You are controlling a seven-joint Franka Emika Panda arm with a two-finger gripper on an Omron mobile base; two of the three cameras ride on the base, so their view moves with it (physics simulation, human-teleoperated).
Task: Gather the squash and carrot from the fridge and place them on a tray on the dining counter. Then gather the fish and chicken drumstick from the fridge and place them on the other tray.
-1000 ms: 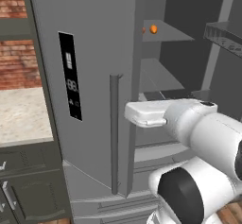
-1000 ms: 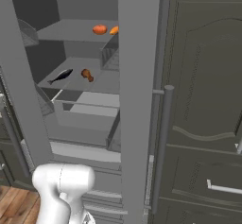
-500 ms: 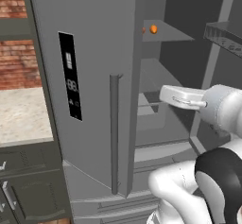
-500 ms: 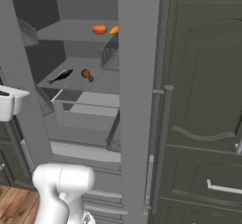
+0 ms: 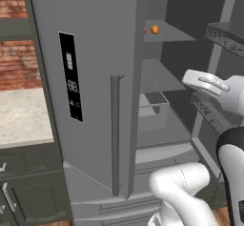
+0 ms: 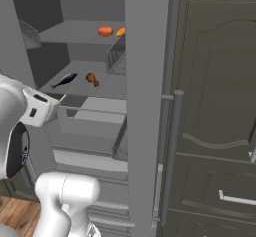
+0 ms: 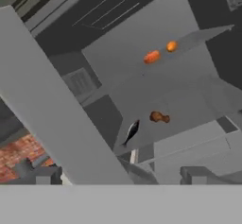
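The fridge (image 5: 95,77) stands with both doors swung open. On its upper shelf lie the squash and carrot, side by side: a redder piece (image 6: 105,31) (image 7: 151,56) and an orange one (image 6: 120,32) (image 7: 171,46) (image 5: 155,29); I cannot tell which is which. One shelf lower lie the dark fish (image 6: 64,80) (image 7: 132,131) and the brown chicken drumstick (image 6: 92,79) (image 7: 159,117). My gripper (image 7: 122,175) (image 5: 202,81) (image 6: 39,109) hangs open and empty in front of the fridge opening, well short of the shelves. Trays and dining counter are out of view.
The open left door (image 7: 56,119) (image 5: 114,139) with its handle stands close beside the hand. The right door (image 6: 145,106) and its bins (image 6: 116,61) edge the opening. A pulled-out drawer (image 6: 90,126) sits under the lower shelf. Dark cabinets (image 6: 215,131) stand to the right.
My hand has swung from in front of the left door across and slightly up, into the fridge opening. It has come into the right base view from the left. The food has not moved.
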